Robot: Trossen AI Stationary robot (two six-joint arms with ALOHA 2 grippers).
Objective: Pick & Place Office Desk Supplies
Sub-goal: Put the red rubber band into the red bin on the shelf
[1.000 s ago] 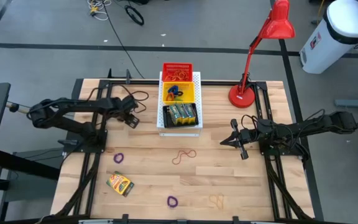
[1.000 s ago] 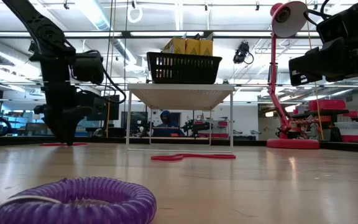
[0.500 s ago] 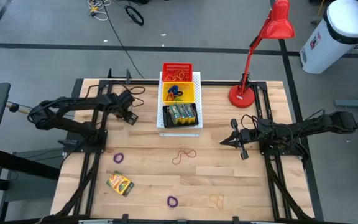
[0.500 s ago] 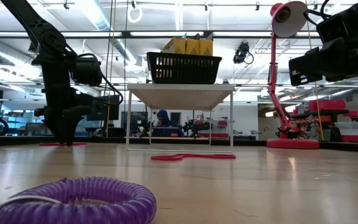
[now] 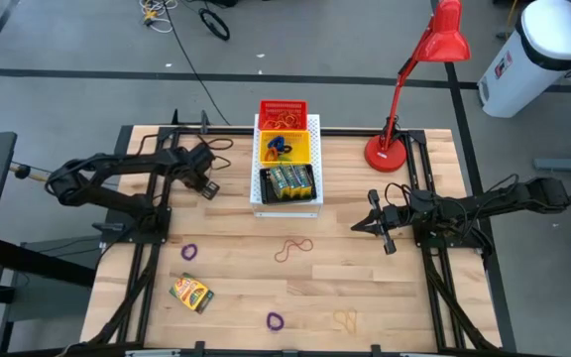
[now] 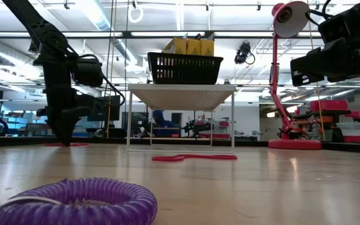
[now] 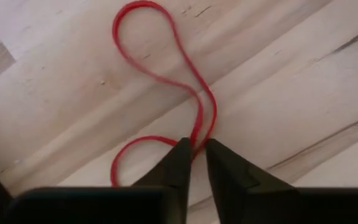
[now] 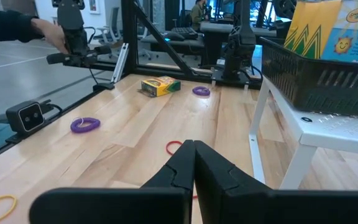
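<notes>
A red rubber band (image 7: 166, 81) lay on the table's left side, pinched between the nearly closed left gripper (image 7: 194, 155), while crayon boxes filled the black basket (image 5: 286, 182), loops and a crayon box (image 5: 192, 293) remained loose, the right gripper (image 5: 377, 224) shut, idle.

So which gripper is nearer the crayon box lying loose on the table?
Left. The left gripper is up-table of the crayon box; the right gripper sits across the table.
</notes>
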